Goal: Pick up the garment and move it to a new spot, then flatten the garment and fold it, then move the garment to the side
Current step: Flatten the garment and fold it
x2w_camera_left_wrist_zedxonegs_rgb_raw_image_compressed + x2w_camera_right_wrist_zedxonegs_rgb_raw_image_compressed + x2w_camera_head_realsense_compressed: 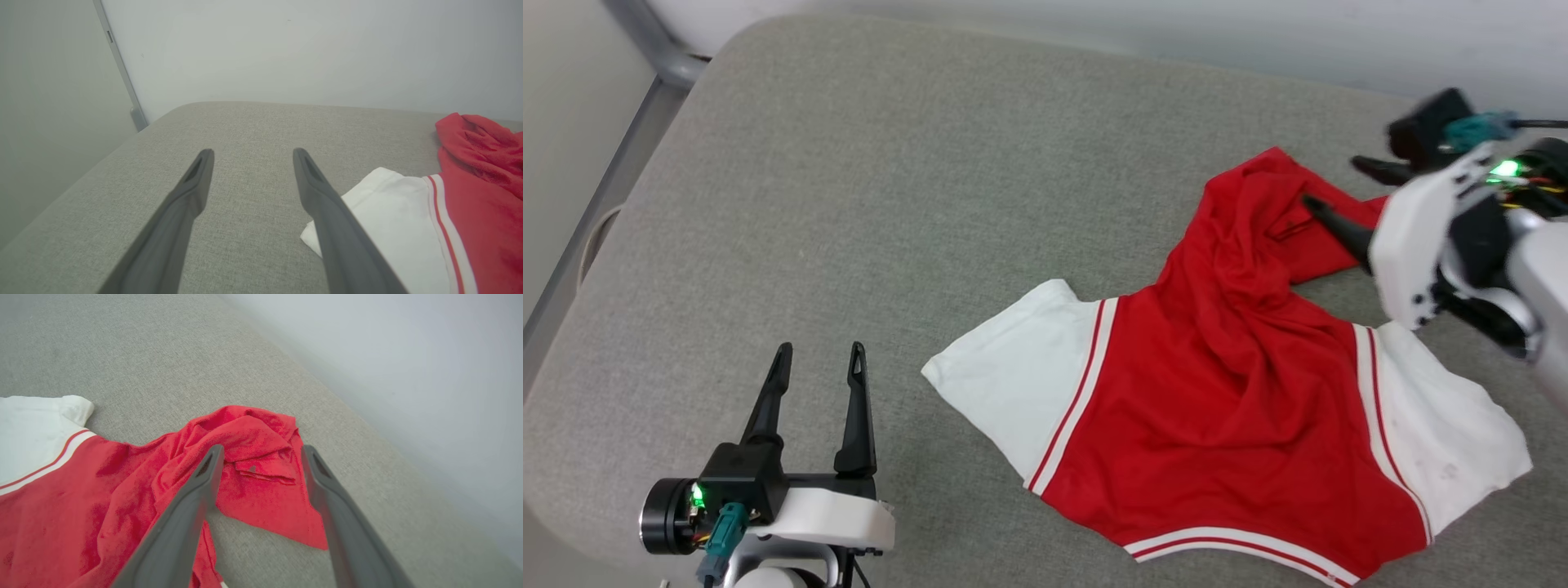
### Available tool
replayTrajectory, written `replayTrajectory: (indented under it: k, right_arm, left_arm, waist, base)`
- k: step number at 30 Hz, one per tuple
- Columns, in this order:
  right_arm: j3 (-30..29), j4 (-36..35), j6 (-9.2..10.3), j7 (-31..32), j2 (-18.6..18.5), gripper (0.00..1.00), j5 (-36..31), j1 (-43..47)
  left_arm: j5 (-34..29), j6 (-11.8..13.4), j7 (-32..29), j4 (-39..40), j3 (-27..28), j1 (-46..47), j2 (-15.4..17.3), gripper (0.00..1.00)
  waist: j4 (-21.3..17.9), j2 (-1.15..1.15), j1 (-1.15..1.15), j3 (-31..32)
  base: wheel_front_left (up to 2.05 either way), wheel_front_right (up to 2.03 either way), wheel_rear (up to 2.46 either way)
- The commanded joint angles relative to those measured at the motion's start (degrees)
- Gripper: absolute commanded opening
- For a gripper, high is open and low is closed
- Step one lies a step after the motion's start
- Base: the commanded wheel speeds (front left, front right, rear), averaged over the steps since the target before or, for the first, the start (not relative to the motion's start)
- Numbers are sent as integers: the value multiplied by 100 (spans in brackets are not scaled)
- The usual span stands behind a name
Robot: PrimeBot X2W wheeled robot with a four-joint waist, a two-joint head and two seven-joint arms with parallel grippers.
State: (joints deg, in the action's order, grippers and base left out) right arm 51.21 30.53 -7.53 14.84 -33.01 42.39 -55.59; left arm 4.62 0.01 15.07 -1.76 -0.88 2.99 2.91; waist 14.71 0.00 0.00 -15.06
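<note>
On the grey padded table [849, 204], right of centre, the garment [1225, 408] lies mostly spread. White sleeves point out to either side and a striped trim edge sits nearest the robot. The red body is rumpled and bunches into a folded heap at the far right.

Right gripper [262, 449]: jaws wide apart, holding nothing. It hangs just over that red heap, with a finger either side of the top fold.

Left gripper [820, 349]: jaws also wide, empty. It sits over bare table near the left sleeve and is not touching it.

Step, my read: the garment looks placed and the flatten phase is in hand. No fold has been made yet.

Next move needs:
- Right arm moves to the right white sleeve and pinches its end.
- It then draws that end away from the striped trim until the body lies flat.
- Left arm probably has to pin or tension the near-left side so the shirt doesn't slide along.

Writing: none readable. The upturned side shows plain red, with no lettering or number. The right wrist view shows a tiny grey mark on the top fold, too small to read. No brand marks can be made out on the grippers.
</note>
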Motion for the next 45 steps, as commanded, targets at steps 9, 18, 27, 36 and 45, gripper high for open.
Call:
replayTrajectory:
  k: [9,18,27,36,45]
  right_arm:
    - [-846,-1550,8,659,-1457,100,337,935]
    - [-1424,-2484,8,2648,-2270,100,943,2095]
    - [-2005,-2186,8,3500,-1968,100,731,2814]
    - [-1786,-1672,6,3759,-1395,100,158,3212]
    - [-1723,-1471,4,3247,-1057,0,116,3408]
  left_arm:
    - [-141,-72,14,109,134,-280,-5,100]
    - [-165,-111,14,137,124,-351,-5,100]
    - [-110,-130,14,152,40,-169,-4,100]
    - [-71,-118,14,107,4,23,-4,100]
    - [-124,-88,14,50,90,-61,-5,100]
  waist:
    - [-359,0,0,369]
    - [-408,0,0,412]
    - [-244,0,0,142]
    - [-65,0,0,-154]
    - [-201,0,0,-28]
  base:
    - [0,0,0]
    - [0,0,0]
    - [0,0,0]
    - [0,0,0]
    - [0,0,0]
